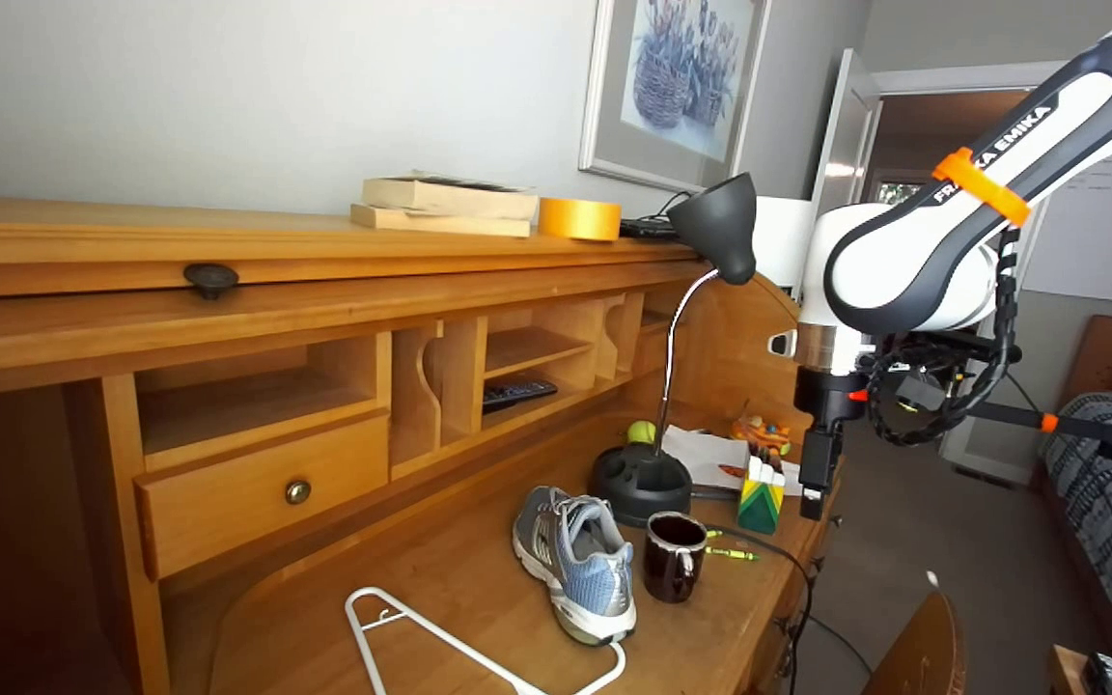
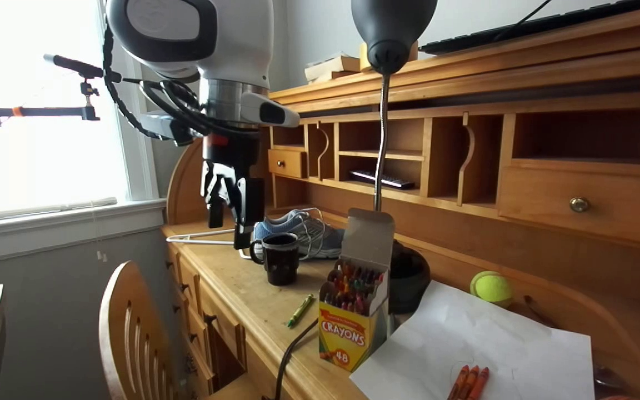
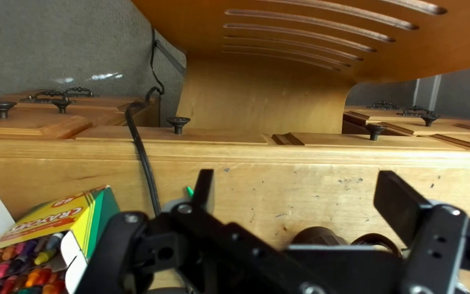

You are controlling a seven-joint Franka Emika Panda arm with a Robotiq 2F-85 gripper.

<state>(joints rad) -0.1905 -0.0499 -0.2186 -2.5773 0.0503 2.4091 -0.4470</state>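
Tool (image 3: 296, 190) hanging near the worktop's (image 3: 255, 200) front edge, and look at those two fingers (image 3: 400, 204): spread wide, tips well apart! One mug (image 2: 282, 268), dark and upright, is the nearest big thing to the tool, set back from it toward the cubbyholes (image 1: 532, 349); the wrist view catches a dark part of it between the fingers. One shoe (image 1: 566, 560) just past the mug from the tool, and one white hanger (image 1: 459, 644) lying farther out on that same side.

Swing to the opposite side of the tool: one crayon box (image 2: 342, 336), lid up, packed with crayons (image 3: 35, 273), too many to count! Between box and mug, close to the tool, one green crayon (image 2: 300, 311); a sliver of green (image 1: 713, 534) beside it in an exterior view is too small to call. Past the box, farther from the tool, white paper (image 2: 492, 333) carrying three orange crayons (image 2: 469, 382) side by side, plus one ball (image 2: 491, 288). One lamp (image 1: 715, 227) stands farther back from the tool than the mug.

One black cable (image 3: 144, 163) spills over the front edge, alongside one finger. One chair (image 3: 267, 98), lower than the tool, just off that edge. Beyond the mug from the tool: one remote (image 1: 517, 393) in a cubbyhole, and, higher, two books (image 1: 450, 207) stacked beside one roll of tape (image 1: 578, 220)!
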